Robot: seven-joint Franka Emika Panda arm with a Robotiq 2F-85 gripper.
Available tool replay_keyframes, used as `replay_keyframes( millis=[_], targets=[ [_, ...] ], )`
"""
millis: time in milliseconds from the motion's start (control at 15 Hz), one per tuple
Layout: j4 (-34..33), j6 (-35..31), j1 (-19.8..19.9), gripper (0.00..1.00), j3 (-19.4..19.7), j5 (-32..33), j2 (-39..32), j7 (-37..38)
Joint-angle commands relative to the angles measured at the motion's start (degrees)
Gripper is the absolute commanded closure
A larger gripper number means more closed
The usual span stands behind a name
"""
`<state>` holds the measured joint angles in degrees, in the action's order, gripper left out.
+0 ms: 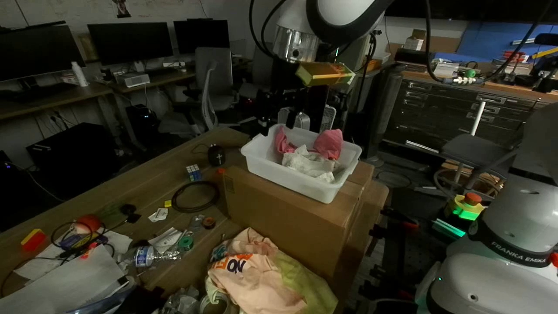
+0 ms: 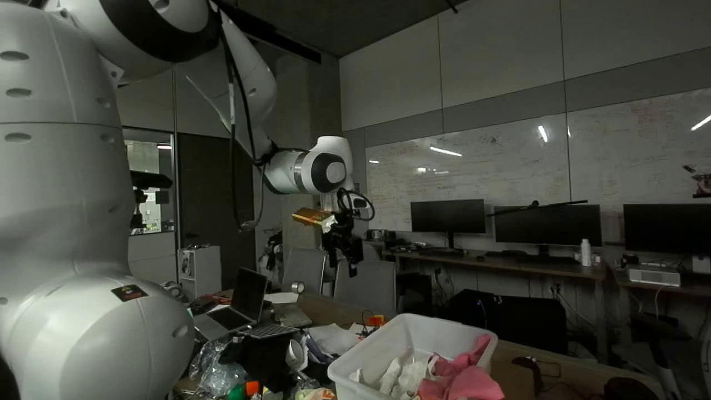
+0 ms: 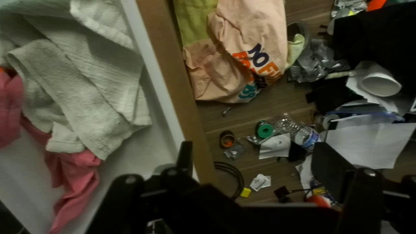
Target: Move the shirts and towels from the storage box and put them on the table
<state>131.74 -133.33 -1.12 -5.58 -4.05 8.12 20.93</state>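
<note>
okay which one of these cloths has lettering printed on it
The peach cloth on the table: orange and navy letters show on it, none on the yellow-green cloth, white cloth or pink cloth.

"FRANKA EMIKA" on arm [image 1: 518, 231], "NO" on cloth [image 3: 242, 58]

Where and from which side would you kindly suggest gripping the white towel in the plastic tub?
Probably from above, pinching a fold near the middle of the white towel: it lies crumpled, walled in by the plastic tub, which may hinder sideways approaches.
</note>
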Motion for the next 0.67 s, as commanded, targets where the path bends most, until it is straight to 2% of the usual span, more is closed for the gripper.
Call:
replay_keyframes(
  millis=[0,333,600],
  targets=[
    [-1.31,3.04,2.59,0.00,3.90,-0.56,-2.13,-1.51],
    [-2.64,5.16,5.47,0.00,9.36,-5.14,-7.30,-8.27],
    [-4.20,5.90,7.18,0.00,11.51,-10.37,-12.58,-15.15]
  ],
)
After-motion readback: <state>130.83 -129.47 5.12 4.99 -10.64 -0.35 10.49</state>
